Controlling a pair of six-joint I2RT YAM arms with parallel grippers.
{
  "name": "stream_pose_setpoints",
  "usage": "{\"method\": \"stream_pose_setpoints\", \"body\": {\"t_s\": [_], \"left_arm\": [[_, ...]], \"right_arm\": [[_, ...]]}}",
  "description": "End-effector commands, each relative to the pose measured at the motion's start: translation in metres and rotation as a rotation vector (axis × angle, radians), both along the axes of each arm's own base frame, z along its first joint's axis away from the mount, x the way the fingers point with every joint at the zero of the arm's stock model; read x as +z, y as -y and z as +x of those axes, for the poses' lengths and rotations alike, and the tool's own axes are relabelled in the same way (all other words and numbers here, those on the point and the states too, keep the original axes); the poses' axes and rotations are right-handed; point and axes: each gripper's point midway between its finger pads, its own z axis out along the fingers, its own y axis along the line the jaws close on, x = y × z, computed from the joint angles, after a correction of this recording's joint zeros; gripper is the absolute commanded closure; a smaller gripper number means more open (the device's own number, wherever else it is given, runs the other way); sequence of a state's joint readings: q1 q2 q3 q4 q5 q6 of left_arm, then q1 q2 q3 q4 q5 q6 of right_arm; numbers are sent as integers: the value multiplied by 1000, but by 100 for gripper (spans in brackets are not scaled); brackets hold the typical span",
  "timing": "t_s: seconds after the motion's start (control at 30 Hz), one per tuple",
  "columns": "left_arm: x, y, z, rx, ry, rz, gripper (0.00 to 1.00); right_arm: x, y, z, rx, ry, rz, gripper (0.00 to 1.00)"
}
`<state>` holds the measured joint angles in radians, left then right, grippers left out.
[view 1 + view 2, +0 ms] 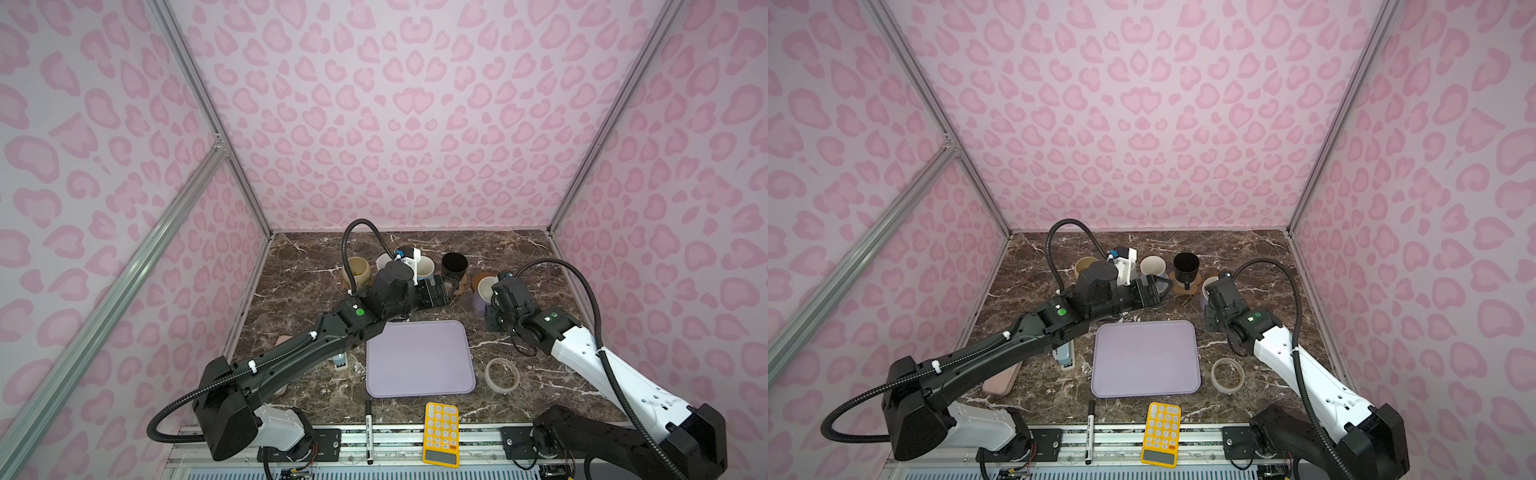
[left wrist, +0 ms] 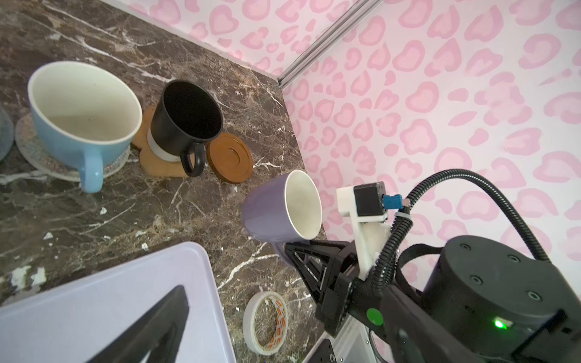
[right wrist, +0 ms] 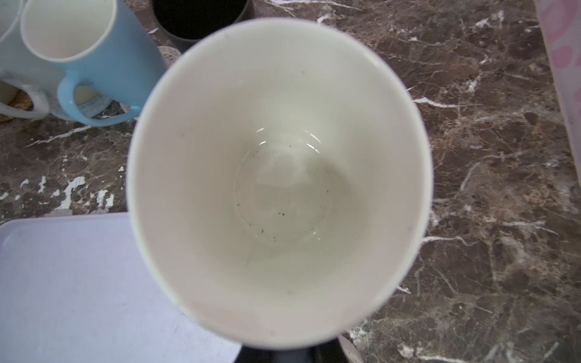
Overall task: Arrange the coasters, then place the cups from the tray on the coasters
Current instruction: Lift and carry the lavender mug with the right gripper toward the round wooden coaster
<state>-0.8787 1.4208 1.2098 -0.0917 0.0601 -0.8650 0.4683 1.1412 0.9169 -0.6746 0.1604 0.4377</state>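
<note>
Gripping the lavender, white-lined ceramic mug [image 2: 267, 210] by its handle with the tightly clamped right gripper [image 2: 289, 250], just beside the amber-brown round disc coaster [image 2: 231, 157] and beyond the far right corner of the flat lavender rectangular tray [image 1: 419, 361]. Holding nothing in the left gripper [image 1: 1163, 286], spread wide near the handle of the black mug [image 2: 185, 122] standing on the brown flower-shaped coaster [image 2: 157, 166].

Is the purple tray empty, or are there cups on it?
Empty. In both top views the tray shows only its bare lavender floor. The black cup stands beyond it, toward the back of the table.
</note>
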Motion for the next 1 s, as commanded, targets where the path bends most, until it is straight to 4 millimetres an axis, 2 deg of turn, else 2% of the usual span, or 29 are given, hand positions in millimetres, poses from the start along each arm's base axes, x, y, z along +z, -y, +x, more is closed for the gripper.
{"method": "stream_pose_setpoints", "body": {"t_s": [0.0,0.07,0.1,0.13,0.3,0.47,0.77,0.97], "left_arm": [[3,8,10,-13,22,32,3],[4,17,19,-31,8,19,3],[-2,21,24,-35,-2,25,3],[5,26,29,-34,9,18,3],[-17,46,52,-22,-23,76,3],[-29,62,70,-15,-31,107,3],[-44,84,90,-14,-56,130,3],[-51,97,98,-20,-79,125,3]], "right_arm": [[9,-1,24,-2,50,38,100],[3,4,35,-26,34,46,100],[0,6,41,-36,28,48,100],[-3,9,47,-47,23,43,100],[-13,20,75,-86,-10,33,100],[-32,28,101,-102,-70,16,100],[-46,42,134,-110,-87,-41,100],[-60,50,147,-112,-115,-74,100]]}}
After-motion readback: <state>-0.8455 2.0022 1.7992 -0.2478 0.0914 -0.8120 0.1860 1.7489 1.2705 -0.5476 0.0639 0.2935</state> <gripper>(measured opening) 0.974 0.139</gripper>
